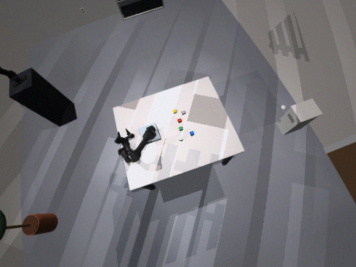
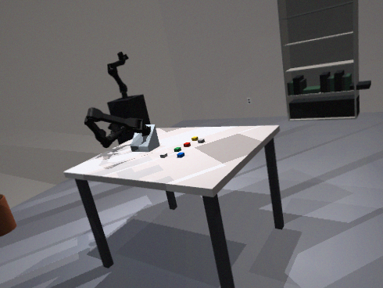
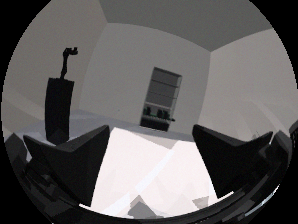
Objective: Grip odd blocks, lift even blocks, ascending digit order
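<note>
Several small blocks lie in a loose cluster near the middle of the white table (image 1: 211, 145) (image 2: 219, 172): yellow (image 1: 174, 111) (image 2: 195, 138), grey (image 1: 183, 112) (image 2: 201, 140), red (image 1: 179, 120) (image 2: 187, 144), green (image 1: 181, 128) (image 2: 177, 149), blue (image 1: 192, 133) (image 2: 180, 154) and a pale one (image 1: 181, 138) (image 2: 163, 155). Their digits are too small to read. My gripper (image 1: 152, 133) (image 2: 149, 131) (image 3: 152, 129) is open and empty, with its fingers wide apart. It hovers to the left of a light blue wedge, well short of the blocks. No block shows in the wrist view.
The light blue wedge (image 1: 142, 130) (image 2: 145, 144) stands on the table by the arm's base. A black box (image 1: 40, 96) (image 2: 127, 107) with a second arm stands beyond the table. A shelf unit (image 2: 320, 59) is at the back wall.
</note>
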Robot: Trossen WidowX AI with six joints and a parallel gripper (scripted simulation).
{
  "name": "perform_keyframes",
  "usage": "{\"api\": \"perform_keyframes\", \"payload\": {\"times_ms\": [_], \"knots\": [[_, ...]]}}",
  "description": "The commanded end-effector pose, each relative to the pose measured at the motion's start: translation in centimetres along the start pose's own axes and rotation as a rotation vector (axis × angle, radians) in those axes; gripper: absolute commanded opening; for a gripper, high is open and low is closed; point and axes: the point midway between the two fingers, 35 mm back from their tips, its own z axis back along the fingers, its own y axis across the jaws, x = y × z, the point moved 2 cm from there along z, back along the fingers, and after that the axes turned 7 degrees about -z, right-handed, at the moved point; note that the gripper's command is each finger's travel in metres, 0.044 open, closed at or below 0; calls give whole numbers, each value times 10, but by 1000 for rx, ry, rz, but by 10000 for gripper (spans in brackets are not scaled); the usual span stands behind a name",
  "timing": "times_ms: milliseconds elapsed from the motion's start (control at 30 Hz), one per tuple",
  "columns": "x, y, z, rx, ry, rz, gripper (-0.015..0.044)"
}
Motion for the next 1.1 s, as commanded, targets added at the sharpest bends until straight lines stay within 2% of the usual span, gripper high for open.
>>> {"api": "perform_keyframes", "payload": {"times_ms": [0,200,433,667,900,1067], "knots": [[0,0,0,3,0,3,400],[-18,10,20,107,36,140,400],[-19,43,97,420,111,194,400],[-3,69,187,765,183,238,400],[13,61,287,1120,181,366,400],[20,41,342,1319,135,477,400]]}}
